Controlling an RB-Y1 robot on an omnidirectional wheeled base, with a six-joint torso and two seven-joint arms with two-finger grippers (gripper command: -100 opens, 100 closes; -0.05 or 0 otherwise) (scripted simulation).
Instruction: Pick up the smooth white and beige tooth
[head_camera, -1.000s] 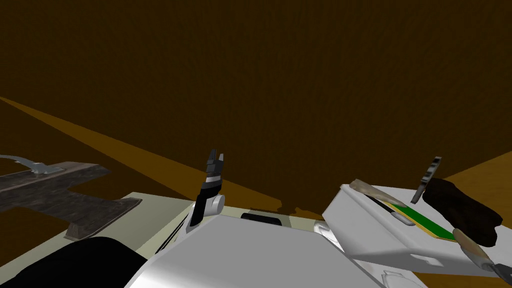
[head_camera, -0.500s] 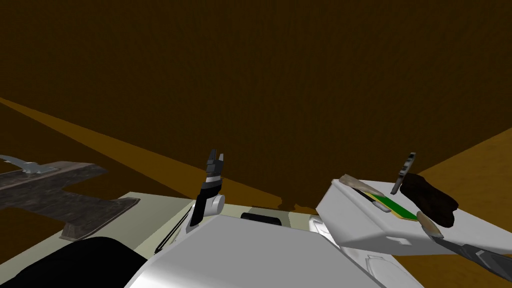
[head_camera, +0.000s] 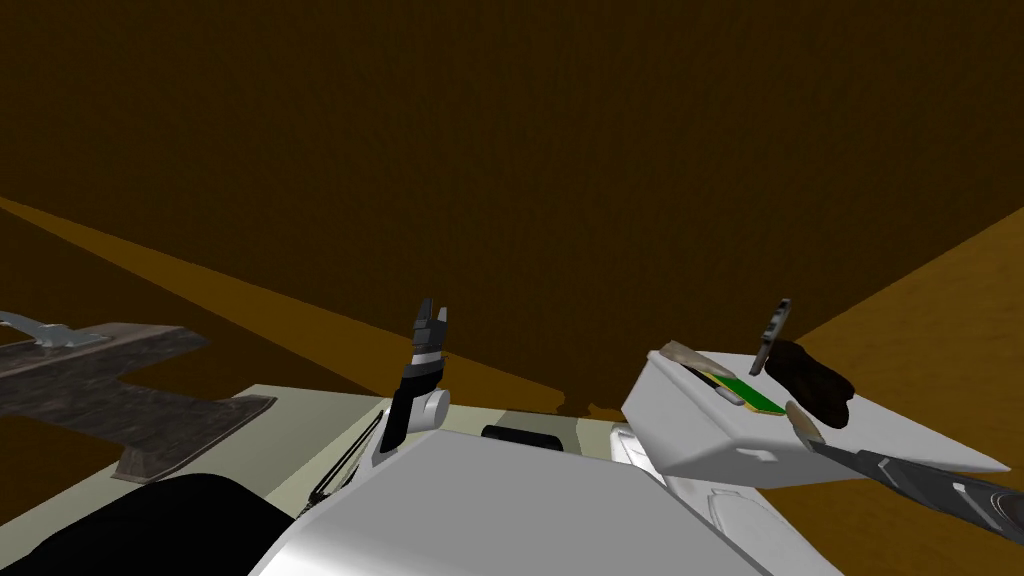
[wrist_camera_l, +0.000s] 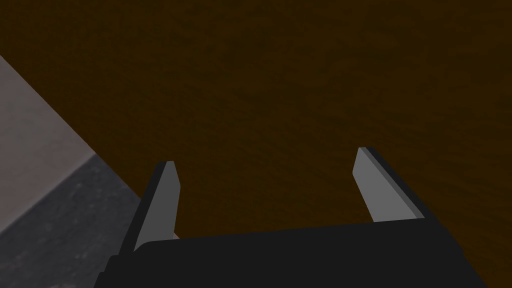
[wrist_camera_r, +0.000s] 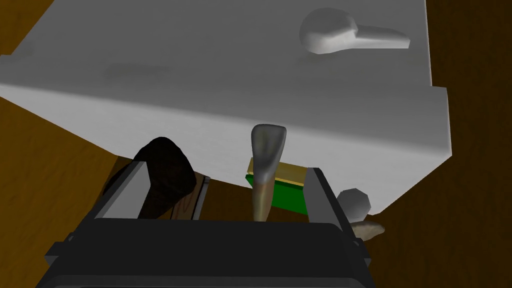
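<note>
My right claw (wrist_camera_r: 225, 170) is spread wide, and the tooth (wrist_camera_r: 267, 150) stands right between the blades. It's nearer one blade than the other and touches neither as far as I can see. The crown end is pale grey-white and the rest goes beige. The root end disappears behind my claw's dark body, so I can't see where it finishes. The crown overlaps the edge of the white counter (wrist_camera_r: 200, 60); honestly can't tell if the tooth rests on it or hangs clear. From the head cam that counter is off on my right, near me.

Stuff crowding it:
- A dark lump (wrist_camera_r: 167, 170) sits tight beside the other blade, half covered by it.
- A thin brownish strip (wrist_camera_r: 192, 200) lies next to the lump; can't make out what it is.
- A green card (wrist_camera_r: 287, 195) with a yellowish edge pokes out behind the tooth, cut off by the blade.
- Outside that blade there's a grey faceted knob (wrist_camera_r: 354, 200).
- Next to the knob is a beige tip (wrist_camera_r: 369, 229) that might be a second tooth, mostly hidden by the claw body.
- Far across the counter lies a grey spoon-shaped thing (wrist_camera_r: 345, 35).

My left claw (wrist_camera_l: 266, 157) is raised in front of me on the left, blades wide apart, facing a flat dark brown surface (wrist_camera_l: 300, 75).
</note>
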